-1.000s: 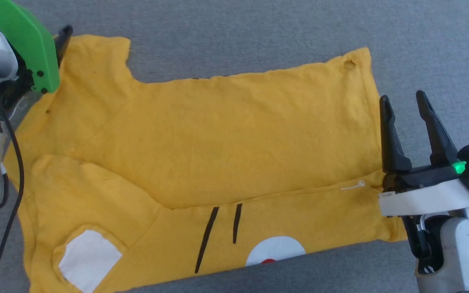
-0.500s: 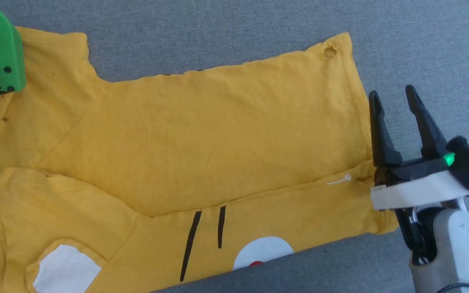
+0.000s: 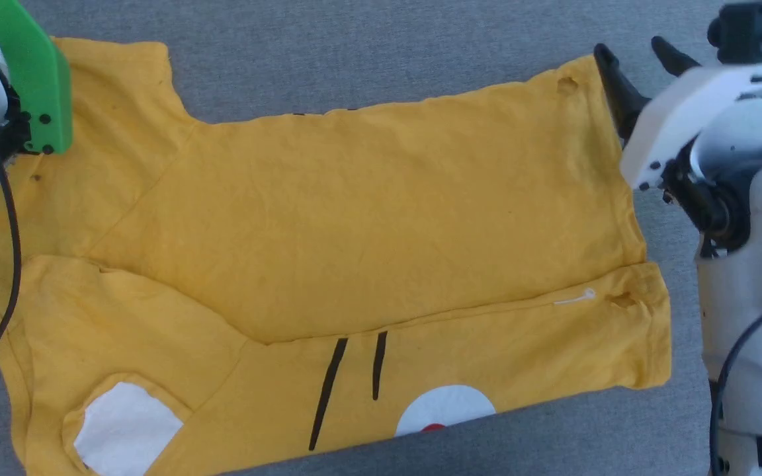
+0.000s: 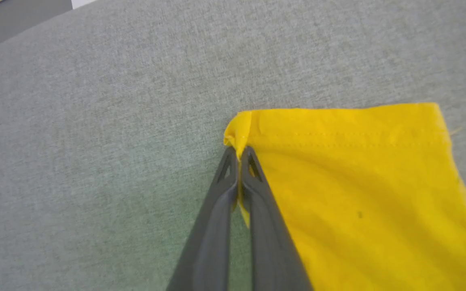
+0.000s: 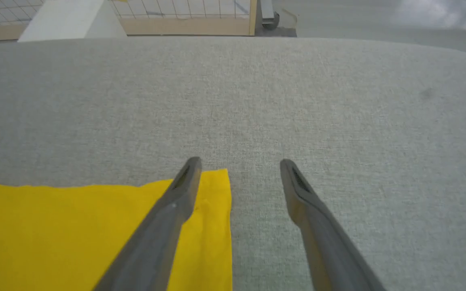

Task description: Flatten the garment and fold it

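The yellow T-shirt [image 3: 368,218] lies spread out on the grey cloth-covered surface [image 3: 421,53], its length running across the head view, with a sleeve at the left and the hem at the right. A plain yellow layer covers most of it. Along the near edge a printed strip shows, with two thin black lines [image 3: 348,383], a white oval [image 3: 444,410] with a bit of red at its lower edge, and a white patch [image 3: 126,430] near the lower left corner. A small hole [image 3: 566,84] sits close to the far right corner, and a short white tie [image 3: 576,299] lies by the edge where the plain layer meets the printed strip. The left end effector [image 4: 239,151] is closed on the far corner of the sleeve: in the left wrist view its two dark fingers press together with a small tuft of yellow cloth pinched between the tips. In the head view its green housing [image 3: 24,73] stands over that sleeve, with a black cable [image 3: 4,264] hanging beside it. The right end effector [image 5: 239,163] is open and holds nothing, its fingers spread at the far right corner of the T-shirt. In the right wrist view one finger is over the cloth and the other over the bare surface just beside the hem. Whether the tips touch anything cannot be told.
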Tool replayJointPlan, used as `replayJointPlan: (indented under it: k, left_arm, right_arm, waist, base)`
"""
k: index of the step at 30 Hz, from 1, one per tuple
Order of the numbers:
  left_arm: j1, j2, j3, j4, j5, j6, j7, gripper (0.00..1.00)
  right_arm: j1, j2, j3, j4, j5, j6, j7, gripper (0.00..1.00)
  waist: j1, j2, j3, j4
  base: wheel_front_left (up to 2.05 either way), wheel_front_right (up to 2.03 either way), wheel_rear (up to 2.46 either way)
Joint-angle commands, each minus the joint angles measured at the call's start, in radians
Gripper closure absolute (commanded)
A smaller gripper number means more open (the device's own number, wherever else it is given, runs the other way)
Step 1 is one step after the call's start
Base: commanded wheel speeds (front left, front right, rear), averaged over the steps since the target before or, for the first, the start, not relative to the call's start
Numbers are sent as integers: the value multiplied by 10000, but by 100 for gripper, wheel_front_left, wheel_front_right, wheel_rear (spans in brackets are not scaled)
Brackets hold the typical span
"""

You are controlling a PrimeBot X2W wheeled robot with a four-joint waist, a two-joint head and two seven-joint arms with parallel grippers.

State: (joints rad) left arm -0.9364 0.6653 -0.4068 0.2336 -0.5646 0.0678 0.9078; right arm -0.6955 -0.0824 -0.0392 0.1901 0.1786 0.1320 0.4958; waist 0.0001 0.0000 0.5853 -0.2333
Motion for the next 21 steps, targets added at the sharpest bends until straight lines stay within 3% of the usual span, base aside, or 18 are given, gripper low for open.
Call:
replayJointPlan:
  k: [1, 8, 9, 10, 12, 13, 16, 21]
  left_arm:
    - [-30, -73, -80, 45, -52, -78, -23, 100]
    - [-165, -223, -152, 125, -103, -160, -187, 100]
    - [-189, -249, -172, 142, -100, -175, -225, 100]
    - [-204, -264, -184, 157, -101, -191, -259, 100]
    - [-237, -318, -195, 201, -89, -199, -394, 100]
    - [-253, -345, -211, 224, -62, -209, -494, 100]
    - [-353, -379, -222, 175, 165, -318, -1245, 100]
    - [-587, -450, -142, 333, 657, -660, -3401, 100]
  right_arm:
    - [-417, 75, -32, 367, -32, -13, 732, 0]
    - [-1313, 171, 26, 1387, -471, -13, 3325, 0]
    - [-1368, 190, 104, 1495, -534, -13, 3716, 6]
    - [-1381, 199, 163, 1563, -582, -13, 3994, 52]
    - [-1402, 198, 263, 1600, -764, -13, 4430, 91]
    - [-1407, 191, 284, 1570, -847, -13, 4538, 100]
    - [-1411, 188, 288, 1362, -1004, -13, 4391, 100]
    - [-1329, 147, 28, 1037, -1300, -13, 3126, 100]
  waist:
    - [-1, 0, 88, 127]
    - [-1, 0, 233, 241]
    - [-1, 0, 248, 258]
    - [-1, 0, 251, 269]
    - [-1, 0, 246, 315]
    - [-1, 0, 239, 340]
    - [-1, 0, 240, 378]
    - [-1, 0, 181, 442]
  base:
    - [0, 0, 0]
    - [0, 0, 0]
    - [0, 0, 0]
    - [0, 0, 0]
    - [0, 0, 0]
    - [0, 0, 0]
    - [0, 0, 0]
    - [0, 0, 0]
